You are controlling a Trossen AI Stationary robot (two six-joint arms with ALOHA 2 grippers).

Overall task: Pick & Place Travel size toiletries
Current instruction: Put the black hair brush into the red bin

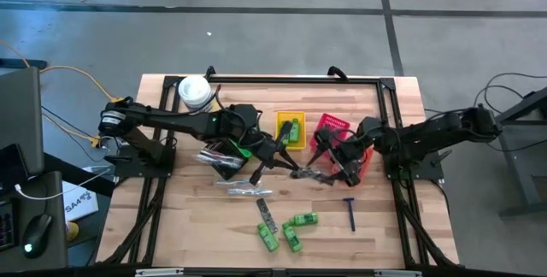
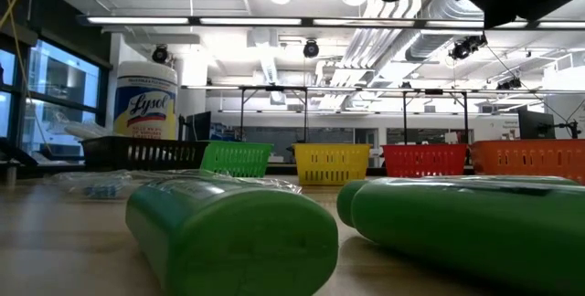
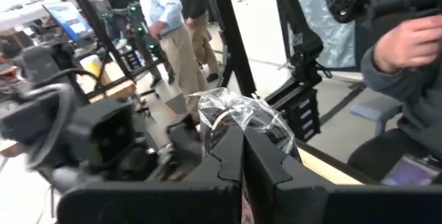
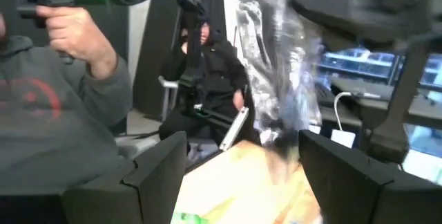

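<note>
Behind the wooden table (image 1: 171,226), the wrist views are showing a workshop with seated and standing people, though much of it is blurring past the dark fingers. From table height, two green mini bottles (image 2: 228,232) are filling the foreground and are cutting off most of the surface; a white tub (image 2: 144,104) with a yellow label and a row of small baskets are standing behind them. From above, the yellow basket (image 1: 282,121) is holding one green bottle, while the contents of the red basket (image 1: 332,124) are lying hidden under the right arm. A black basket (image 1: 224,159) is sitting beneath the left arm, and its contents are hard to make out.

The left gripper (image 1: 292,171) is reaching toward the table's middle, its jaws clenched on a clear-wrapped item (image 3: 238,113); what the crinkled wrap encloses cannot be told. The right gripper (image 1: 340,173) is hovering just beside it with jaws spread wide, and the same wrap is hanging between its fingers (image 4: 155,169) without being gripped.

Loose near the front edge are lying several more green bottles (image 1: 295,226), a dark flat comb (image 1: 266,213) and a blue-handled razor (image 1: 349,212); further clear-wrapped sticks (image 1: 244,191) are lying near the black basket.
</note>
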